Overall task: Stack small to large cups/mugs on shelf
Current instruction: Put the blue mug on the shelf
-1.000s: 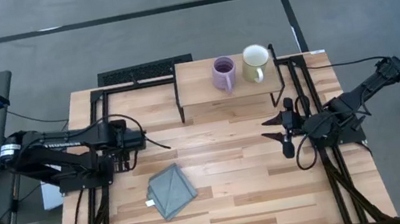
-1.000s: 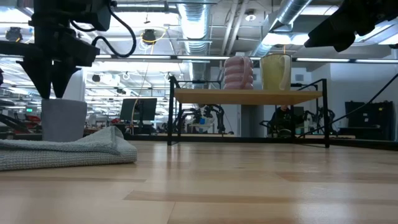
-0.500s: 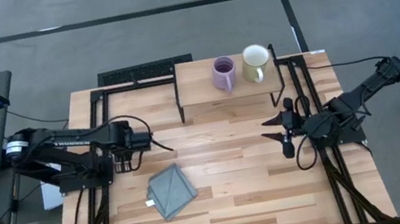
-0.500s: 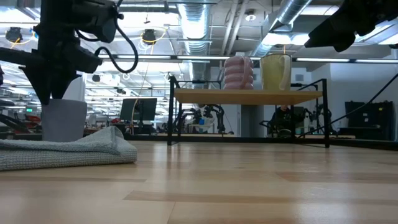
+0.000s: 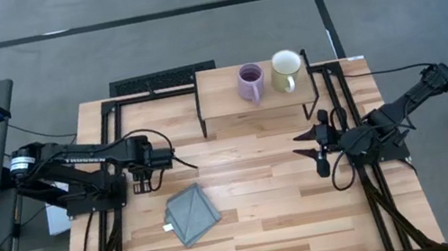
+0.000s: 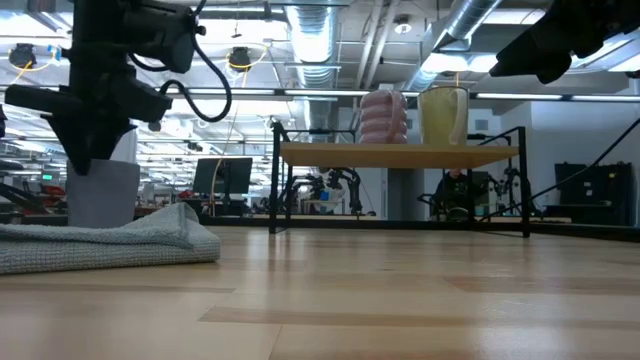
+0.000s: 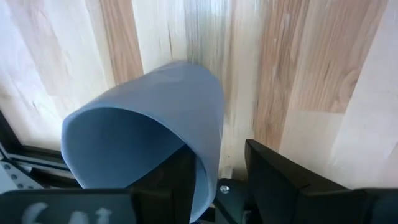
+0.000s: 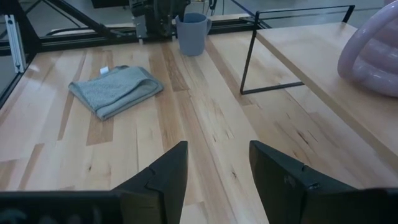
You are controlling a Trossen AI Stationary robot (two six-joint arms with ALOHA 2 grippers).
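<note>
The dusty blue mug (image 6: 103, 192) stands upright on the table near its left edge, beside the grey-blue cloth (image 6: 100, 245). My left gripper (image 7: 217, 149) points down over the mug (image 7: 149, 130), open, with one finger inside and one outside the mug's wall. In the high view the left gripper (image 5: 154, 155) hides the mug. The lavender mug (image 5: 250, 82) and the cream mug (image 5: 286, 69) stand side by side on the shelf (image 5: 226, 111). My right gripper (image 5: 311, 145) waits open near the table's right edge. My left gripper comes from above, its fingers straddling the blue mug's wall at the rim (image 7: 208, 134). The inner finger (image 7: 171, 177) lies close against the wall; whether it touches I cannot tell. A gap shows between the wall and the outer finger (image 7: 280, 174). The mug stands on the table.
The folded cloth (image 5: 191, 213) lies on the table's near left part. The shelf's thin black legs (image 8: 249, 62) stand at the far side. Black frame rails run along the left and right edges. The table's middle, between the cloth and my right gripper (image 8: 217, 149), is bare wood.
My left gripper has moved a little toward the table's right edge and come down, so that its fingertips, earlier just above the blue mug's rim, now reach into and around it. The mug has stayed in place.
</note>
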